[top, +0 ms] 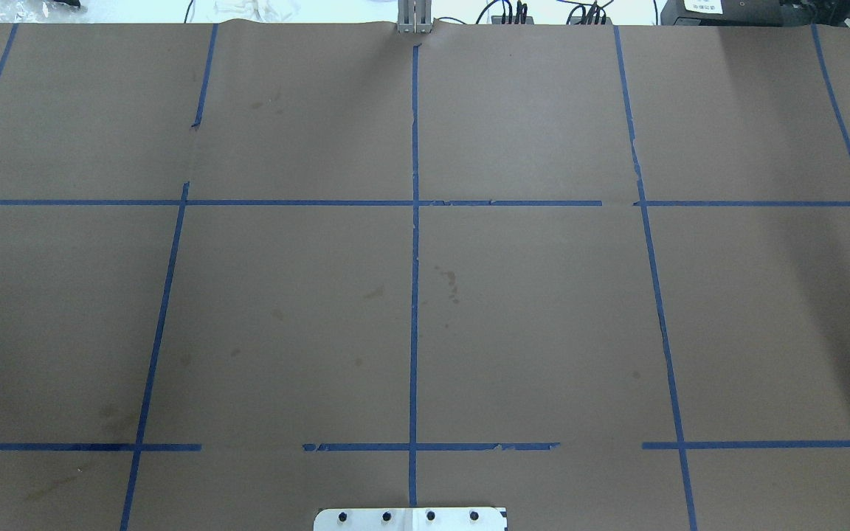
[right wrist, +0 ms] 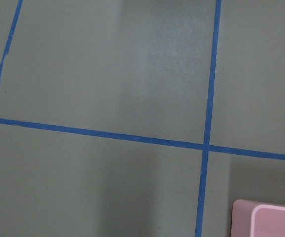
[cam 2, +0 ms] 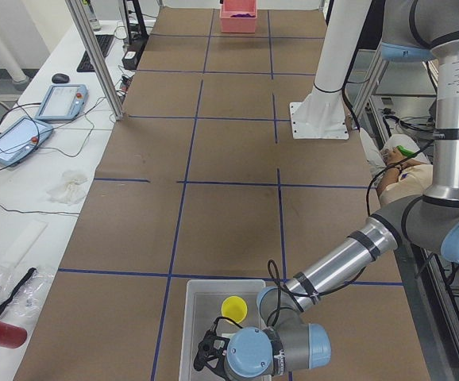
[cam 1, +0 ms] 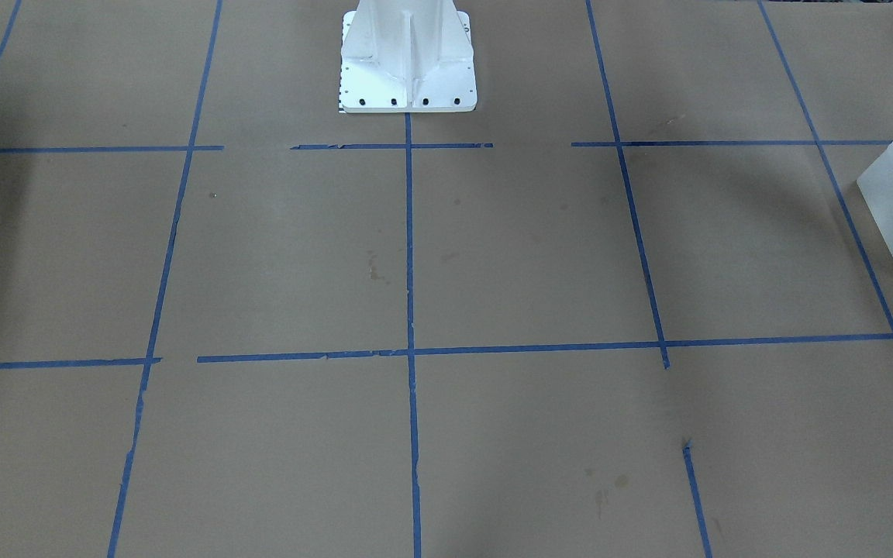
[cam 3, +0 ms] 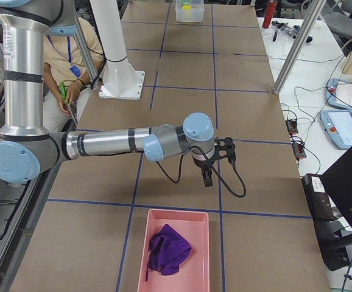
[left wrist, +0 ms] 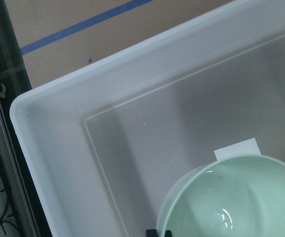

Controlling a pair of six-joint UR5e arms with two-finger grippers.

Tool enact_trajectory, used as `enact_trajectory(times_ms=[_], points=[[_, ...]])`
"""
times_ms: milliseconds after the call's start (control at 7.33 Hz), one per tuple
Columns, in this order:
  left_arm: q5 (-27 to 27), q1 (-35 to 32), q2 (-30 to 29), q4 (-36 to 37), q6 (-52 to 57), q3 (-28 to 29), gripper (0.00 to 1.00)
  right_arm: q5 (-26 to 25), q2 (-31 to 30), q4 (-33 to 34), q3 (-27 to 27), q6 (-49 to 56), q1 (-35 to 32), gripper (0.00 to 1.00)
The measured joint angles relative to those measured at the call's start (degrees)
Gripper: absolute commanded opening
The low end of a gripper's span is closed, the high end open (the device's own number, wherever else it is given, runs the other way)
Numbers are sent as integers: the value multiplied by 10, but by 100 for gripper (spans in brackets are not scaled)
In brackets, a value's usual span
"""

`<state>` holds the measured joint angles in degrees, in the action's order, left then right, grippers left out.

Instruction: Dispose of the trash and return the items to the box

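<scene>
Nearly done: yellow cup (cam 2: 233, 306) and mint bowl (left wrist: 231, 197) within the box (left wrist: 58, 148); left fingers (cam 2: 212, 353) grip the bowl's rim, right fingers (cam 3: 206, 175) grip nothing

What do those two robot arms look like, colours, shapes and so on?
The left arm and the right arm are smooth silver tubes joined by rounded grey housings with pale blue caps. Black bands ring the tubes, and a black cable loops loosely at each wrist. The left gripper and right gripper are small and black.
</scene>
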<state>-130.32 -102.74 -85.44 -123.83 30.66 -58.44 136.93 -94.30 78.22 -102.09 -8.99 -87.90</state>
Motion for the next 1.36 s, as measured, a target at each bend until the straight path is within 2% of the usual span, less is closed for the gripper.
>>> enact_trajectory(times_ms=[136,273,409,545,682,955,1227,1364], points=[[0,0,0,-14,0,12,66,0,0,0,0,0,0,100],[1,0,-1,-25,-1,18,72,0,0,0,-1,0,0,100],[1,0,-3,-28,-8,11,72,0,0,0,-2,0,0,100],[1,1,-4,-24,-36,-20,72,-1,0,0,-3,0,0,100],[1,1,-5,-2,-79,-77,73,-1,2,3,-6,0,0,100],[-1,11,-10,94,-167,-217,74,-2,8,23,-12,0,3,100],[0,83,-23,219,-275,-373,80,-3,12,41,-14,0,17,100],[0,132,-35,256,-328,-429,81,-3,14,52,-16,0,22,100]])
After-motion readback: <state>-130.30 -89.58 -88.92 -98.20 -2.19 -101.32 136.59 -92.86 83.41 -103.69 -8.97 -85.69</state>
